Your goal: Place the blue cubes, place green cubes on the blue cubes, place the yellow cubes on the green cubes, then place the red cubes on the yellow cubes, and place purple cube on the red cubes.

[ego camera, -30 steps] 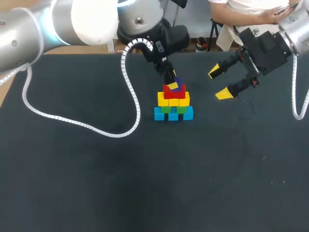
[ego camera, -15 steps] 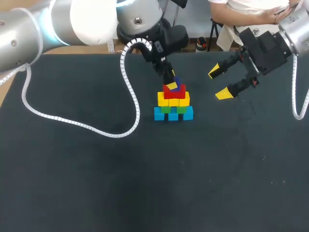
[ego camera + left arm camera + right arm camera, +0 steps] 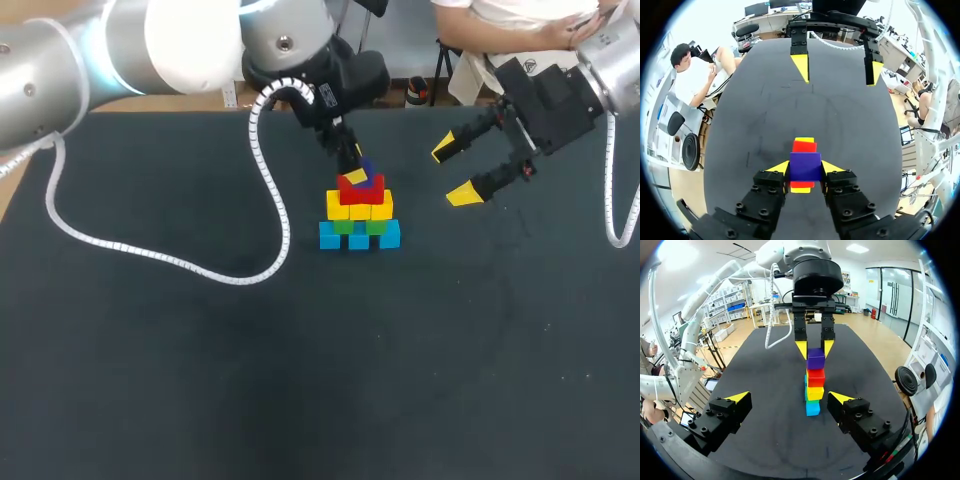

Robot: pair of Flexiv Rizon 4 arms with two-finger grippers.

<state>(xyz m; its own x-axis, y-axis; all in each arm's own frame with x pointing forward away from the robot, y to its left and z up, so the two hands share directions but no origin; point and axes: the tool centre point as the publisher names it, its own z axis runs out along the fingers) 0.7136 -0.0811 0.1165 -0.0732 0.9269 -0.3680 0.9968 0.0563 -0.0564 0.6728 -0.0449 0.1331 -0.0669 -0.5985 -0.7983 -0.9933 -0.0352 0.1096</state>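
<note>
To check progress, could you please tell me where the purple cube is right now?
In the left wrist view the purple cube is on top of the red cubes, at the stack's peak mid-table, held from both sides by the left gripper.

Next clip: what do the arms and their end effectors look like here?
The left arm and right arm are silver-grey tubes; the left has a white rounded joint cover. The left end effector and right end effector are black bolted blocks with two yellow wedge-tipped fingers. A white spiral-wrapped cable trails from each wrist.

Purple cube (image 3: 370, 166) mostly hidden behind L hand (image 3: 358, 172).
</note>
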